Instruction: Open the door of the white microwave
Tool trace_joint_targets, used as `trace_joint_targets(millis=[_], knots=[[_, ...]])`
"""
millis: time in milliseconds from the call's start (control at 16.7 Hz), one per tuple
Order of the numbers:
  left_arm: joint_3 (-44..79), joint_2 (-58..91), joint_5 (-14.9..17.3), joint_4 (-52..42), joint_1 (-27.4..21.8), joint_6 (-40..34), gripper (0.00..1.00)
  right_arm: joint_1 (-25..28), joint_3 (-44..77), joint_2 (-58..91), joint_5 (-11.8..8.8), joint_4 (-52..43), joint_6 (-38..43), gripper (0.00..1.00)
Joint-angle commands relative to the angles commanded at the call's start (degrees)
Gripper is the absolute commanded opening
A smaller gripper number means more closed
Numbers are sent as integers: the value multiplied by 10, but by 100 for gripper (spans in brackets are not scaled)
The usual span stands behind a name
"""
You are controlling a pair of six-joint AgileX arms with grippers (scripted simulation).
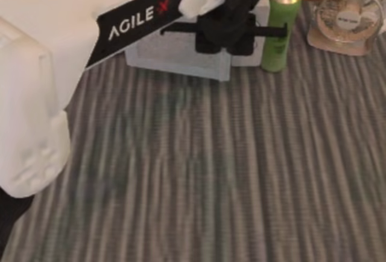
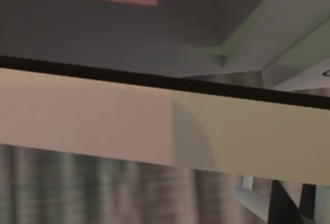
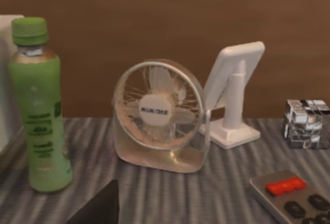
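My left gripper [image 1: 232, 32] sits over the boxy white microwave [image 1: 181, 57], against its flat white grey-windowed door [image 1: 175, 54] directly beneath; I cannot tell its grip state. Risk: swinging wider may topple the green plastic bottle [image 1: 278, 26] just beside it.

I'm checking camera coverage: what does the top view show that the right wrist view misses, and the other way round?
Only the top view shows the left arm's black claw at the small boxy white microwave and its flat door with the grey speckled window.

Only the right wrist view shows the white stand with a tilted panel, the mirrored cube and the grey keypad with a red button.

Both show the green bottle with a green cap and the small round clear fan on the striped grey table.
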Motion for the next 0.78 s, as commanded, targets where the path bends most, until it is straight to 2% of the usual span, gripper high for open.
trace_joint_targets(millis=[240, 780], knots=[[-58, -35, 13, 32, 3, 30, 0, 0, 0, 0, 0, 0, 0, 100], [-60, -37, 14, 34, 3, 31, 0, 0, 0, 0, 0, 0, 0, 100]])
